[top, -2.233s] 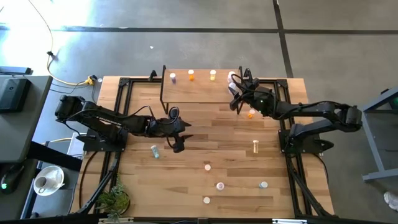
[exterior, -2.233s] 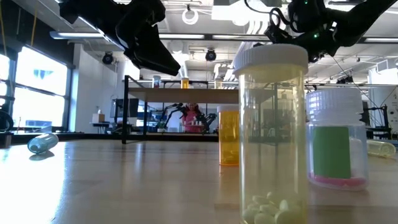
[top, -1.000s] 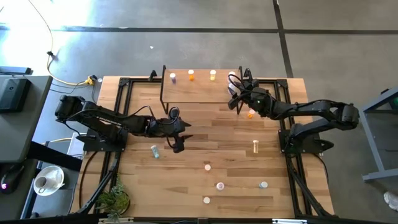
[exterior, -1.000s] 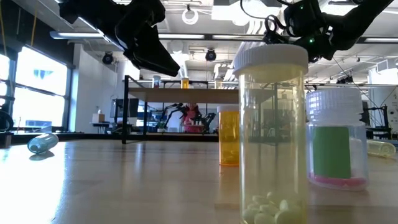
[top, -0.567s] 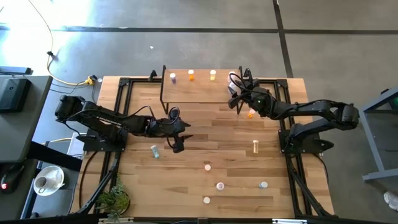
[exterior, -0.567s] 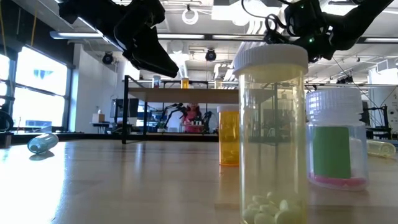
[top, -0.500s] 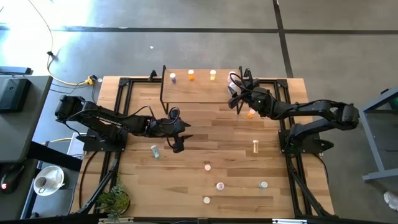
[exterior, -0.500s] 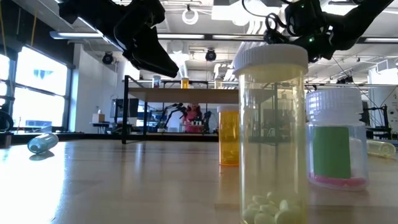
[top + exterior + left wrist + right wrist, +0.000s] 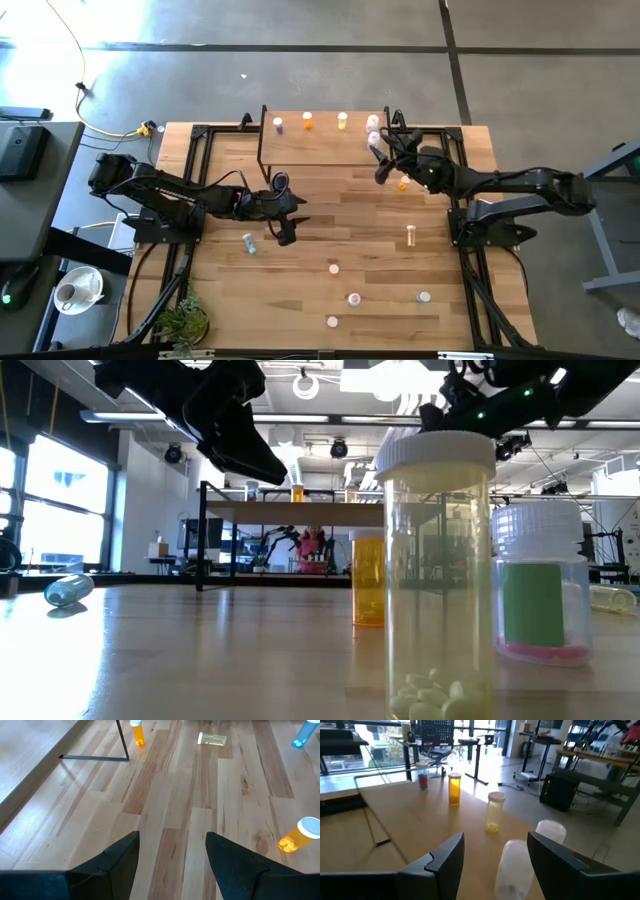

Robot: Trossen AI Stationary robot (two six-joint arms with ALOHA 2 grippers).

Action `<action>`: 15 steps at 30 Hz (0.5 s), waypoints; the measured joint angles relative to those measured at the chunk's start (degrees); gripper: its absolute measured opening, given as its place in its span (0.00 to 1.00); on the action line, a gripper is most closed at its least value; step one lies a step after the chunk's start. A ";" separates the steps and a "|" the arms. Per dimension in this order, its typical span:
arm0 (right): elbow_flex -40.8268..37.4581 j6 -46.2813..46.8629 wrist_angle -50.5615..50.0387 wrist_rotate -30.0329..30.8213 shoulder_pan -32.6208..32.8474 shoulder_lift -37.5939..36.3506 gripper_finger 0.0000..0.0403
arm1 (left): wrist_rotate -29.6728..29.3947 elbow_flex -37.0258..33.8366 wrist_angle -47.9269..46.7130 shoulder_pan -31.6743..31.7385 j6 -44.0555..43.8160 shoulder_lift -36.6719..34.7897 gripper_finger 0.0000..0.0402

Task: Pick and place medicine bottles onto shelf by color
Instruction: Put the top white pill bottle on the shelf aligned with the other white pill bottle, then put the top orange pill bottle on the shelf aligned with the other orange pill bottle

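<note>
The shelf (image 9: 320, 145) stands at the table's far middle. A pinkish bottle (image 9: 278, 123), an orange one (image 9: 307, 121), a yellow one (image 9: 342, 121) and two pale ones (image 9: 373, 123) stand in a row on it. My right gripper (image 9: 381, 153) is open at the shelf's right end. In the right wrist view the nearer pale bottle (image 9: 512, 865) stands upright on the shelf top, in the gap just past the fingertips of my right gripper (image 9: 494, 846). My left gripper (image 9: 287, 236) hangs open and empty over the table's middle left, also seen in its wrist view (image 9: 172, 840).
Loose bottles on the table: a blue-grey one lying down (image 9: 249, 243), an orange one (image 9: 404, 183) near my right gripper, a yellow one (image 9: 410, 235) and several near the front edge (image 9: 354, 298). A tall clear bottle (image 9: 435, 570) stands close to the low camera.
My right gripper has drawn back from the shelf's right end toward the table's near right and gone up a little. A pale bottle now stands on the shelf clear of it. My left arm has kept still.
</note>
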 joint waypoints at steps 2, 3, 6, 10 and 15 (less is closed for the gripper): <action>0.00 1.83 -4.26 0.00 1.40 -2.21 0.52 | 0.00 0.00 -0.02 0.00 0.00 0.00 0.54; 0.00 2.74 -6.29 -0.02 2.19 -3.25 0.52 | -0.01 0.00 -0.03 0.02 0.00 0.00 0.54; 0.00 5.26 -12.68 -0.80 4.83 -6.31 0.52 | 0.00 0.00 -0.03 0.02 0.00 0.00 0.54; 0.00 10.28 -21.32 -2.57 8.21 -9.62 0.52 | -0.01 0.00 -0.03 0.00 0.00 0.00 0.54; 0.00 19.16 -32.66 -3.06 11.30 -11.23 0.52 | 0.00 0.00 -0.03 0.01 0.00 0.00 0.54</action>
